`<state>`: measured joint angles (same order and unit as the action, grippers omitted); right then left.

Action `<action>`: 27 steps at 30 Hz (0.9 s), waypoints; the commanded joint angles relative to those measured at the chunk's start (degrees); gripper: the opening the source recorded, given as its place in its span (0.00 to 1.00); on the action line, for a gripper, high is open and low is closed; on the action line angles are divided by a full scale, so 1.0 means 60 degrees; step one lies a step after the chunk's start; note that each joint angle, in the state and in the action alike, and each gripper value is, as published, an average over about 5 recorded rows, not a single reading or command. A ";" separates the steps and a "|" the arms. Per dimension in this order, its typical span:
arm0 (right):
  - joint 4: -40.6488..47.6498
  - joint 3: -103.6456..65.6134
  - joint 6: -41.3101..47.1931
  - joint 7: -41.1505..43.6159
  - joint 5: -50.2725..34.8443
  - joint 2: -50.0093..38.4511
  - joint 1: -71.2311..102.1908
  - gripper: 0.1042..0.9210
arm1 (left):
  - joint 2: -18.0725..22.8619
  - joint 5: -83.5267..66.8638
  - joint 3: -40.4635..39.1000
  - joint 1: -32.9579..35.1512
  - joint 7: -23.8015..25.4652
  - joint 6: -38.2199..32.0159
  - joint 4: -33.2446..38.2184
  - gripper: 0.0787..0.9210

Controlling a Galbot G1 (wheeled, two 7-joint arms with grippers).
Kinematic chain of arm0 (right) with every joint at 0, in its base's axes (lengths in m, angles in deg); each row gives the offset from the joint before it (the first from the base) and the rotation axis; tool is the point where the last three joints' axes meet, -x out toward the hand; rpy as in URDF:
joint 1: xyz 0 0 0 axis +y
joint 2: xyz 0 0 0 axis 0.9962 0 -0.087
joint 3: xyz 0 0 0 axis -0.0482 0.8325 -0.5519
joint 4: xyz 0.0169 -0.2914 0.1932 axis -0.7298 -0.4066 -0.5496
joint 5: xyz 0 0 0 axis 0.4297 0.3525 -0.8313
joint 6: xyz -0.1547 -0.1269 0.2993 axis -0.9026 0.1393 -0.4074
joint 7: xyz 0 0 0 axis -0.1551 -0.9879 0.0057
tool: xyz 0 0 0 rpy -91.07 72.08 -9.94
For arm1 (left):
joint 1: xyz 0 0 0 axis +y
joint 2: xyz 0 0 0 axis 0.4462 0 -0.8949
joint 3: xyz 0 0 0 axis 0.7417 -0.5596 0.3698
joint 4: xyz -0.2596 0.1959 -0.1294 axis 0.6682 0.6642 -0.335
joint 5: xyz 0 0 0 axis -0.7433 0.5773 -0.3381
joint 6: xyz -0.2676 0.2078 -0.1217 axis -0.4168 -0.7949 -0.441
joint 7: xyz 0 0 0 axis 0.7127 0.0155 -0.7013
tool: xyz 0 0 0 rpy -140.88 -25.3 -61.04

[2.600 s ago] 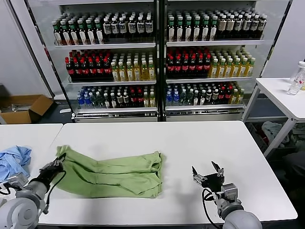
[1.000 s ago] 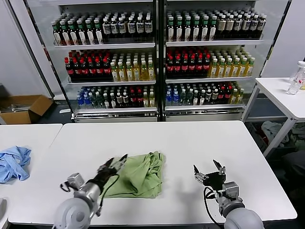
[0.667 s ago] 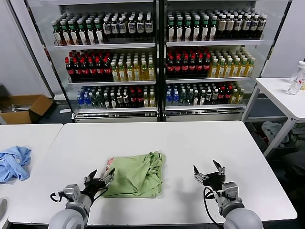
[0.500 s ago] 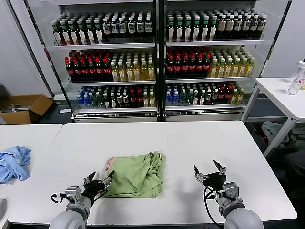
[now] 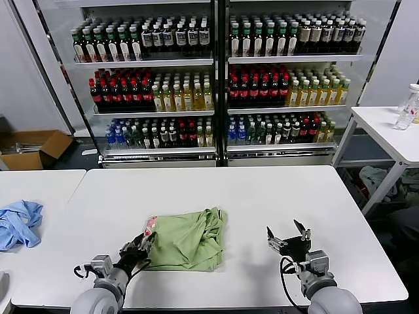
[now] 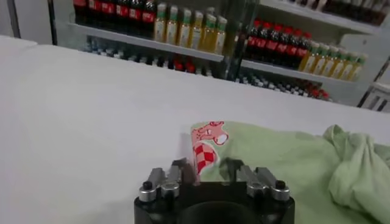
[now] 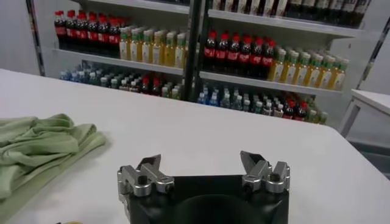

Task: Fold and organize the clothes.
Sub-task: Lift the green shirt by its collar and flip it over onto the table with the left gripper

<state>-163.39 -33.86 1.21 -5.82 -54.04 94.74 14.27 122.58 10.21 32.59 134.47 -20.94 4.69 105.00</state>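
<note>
A shop-like space — glass-door drinks fridge (image 5: 216,78) stocked with bottles

Both arms ended in rounded grey shells, each with a thin black cable looping beside the wrist. The left gripper (image 5: 139,246) and right gripper (image 5: 287,240) were alike — black housings, silver metal knuckle blocks fixed with dark screws, and short black fingers (image 7: 149,162).

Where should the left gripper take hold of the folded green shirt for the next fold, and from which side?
Probably the left edge of the green shirt, near the corner with the red-and-white print. The layers end there in a flat free edge on the table, and the left gripper is already at it, coming low from the robot's left.
</note>
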 commanded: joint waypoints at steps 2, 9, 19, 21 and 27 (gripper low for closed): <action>-0.0071 -0.0041 0.0015 -0.0027 -0.0005 -0.0022 0.0039 0.88 | 0.0212 -0.3359 0.0344 -0.0335 0.0445 0.0429 -0.0547 0.35; -0.0162 -0.0103 0.0015 -0.0046 -0.0011 -0.0037 0.0136 0.88 | 0.0353 -0.4812 0.0665 -0.0206 0.0545 0.0664 -0.0523 0.12; -0.0250 -0.0168 0.0003 -0.0057 -0.0046 -0.0073 0.0141 0.88 | -0.0189 -0.6613 0.3234 -0.0219 0.0163 0.0879 0.0085 0.01; -0.0260 -0.0193 -0.0010 -0.0057 -0.0071 -0.0085 0.0137 0.88 | -0.0584 -0.6767 0.4140 -0.0008 0.0225 0.0947 0.0056 0.01; -0.0275 -0.0105 -0.0040 -0.0051 -0.0098 -0.0069 0.0045 0.88 | -0.2151 -0.6960 0.6382 0.0404 0.0317 0.1476 0.0167 0.01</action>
<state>-164.98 -34.75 1.07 -6.15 -54.56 94.25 14.77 120.14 -24.12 50.08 134.42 -19.19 10.26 104.60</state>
